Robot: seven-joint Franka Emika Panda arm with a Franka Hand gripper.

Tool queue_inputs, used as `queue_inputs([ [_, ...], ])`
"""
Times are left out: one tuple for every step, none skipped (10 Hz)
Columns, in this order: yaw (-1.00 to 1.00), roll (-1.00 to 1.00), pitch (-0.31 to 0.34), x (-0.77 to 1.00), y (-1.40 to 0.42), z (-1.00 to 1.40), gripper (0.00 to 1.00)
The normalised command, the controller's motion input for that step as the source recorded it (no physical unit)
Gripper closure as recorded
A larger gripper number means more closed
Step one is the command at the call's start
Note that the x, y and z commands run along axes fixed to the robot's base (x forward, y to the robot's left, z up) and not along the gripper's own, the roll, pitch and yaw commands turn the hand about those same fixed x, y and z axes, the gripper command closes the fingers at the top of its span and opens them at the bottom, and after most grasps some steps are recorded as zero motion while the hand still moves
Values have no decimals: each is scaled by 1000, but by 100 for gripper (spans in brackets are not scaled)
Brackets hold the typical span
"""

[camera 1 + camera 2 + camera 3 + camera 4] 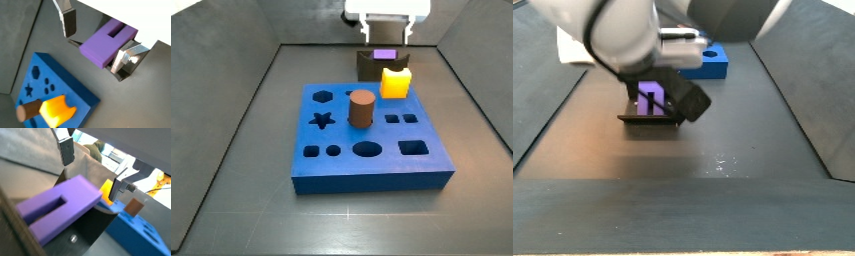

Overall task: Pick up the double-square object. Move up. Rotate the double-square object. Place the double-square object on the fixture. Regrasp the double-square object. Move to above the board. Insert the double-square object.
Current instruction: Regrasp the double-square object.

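The purple double-square object (103, 44) lies on the dark fixture (93, 225), tilted, with its slot showing. My gripper (95, 52) is open just above it, one finger on each side. One finger (69, 22) stands well clear of the block and the other (124, 59) is close beside its edge. In a side view the gripper (385, 40) hangs over the purple block (384, 55) on the fixture (372, 70), behind the blue board (372, 160). In the other side view the block (648, 98) rests on the fixture (652, 119) under the arm.
A yellow block (396, 82) and a brown cylinder (361, 110) stand in the board, the yellow one right next to the fixture. Both also show in the wrist views, the yellow block (57, 109) and the cylinder (133, 206). Dark walls ring the floor.
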Motion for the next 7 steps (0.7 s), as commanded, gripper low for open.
queue_inputs([
  [16, 55, 37, -42, 2, 955, 0],
  [13, 56, 50, -38, 2, 786, 0],
  [6, 57, 68, -35, 4, 561, 0],
  [0, 55, 73, -34, 4, 450, 0],
  [-16, 46, 72, -31, 6, 167, 0],
  [22, 1000, 55, -105, -824, 876, 0],
  [21, 1000, 53, -91, -788, 785, 0],
])
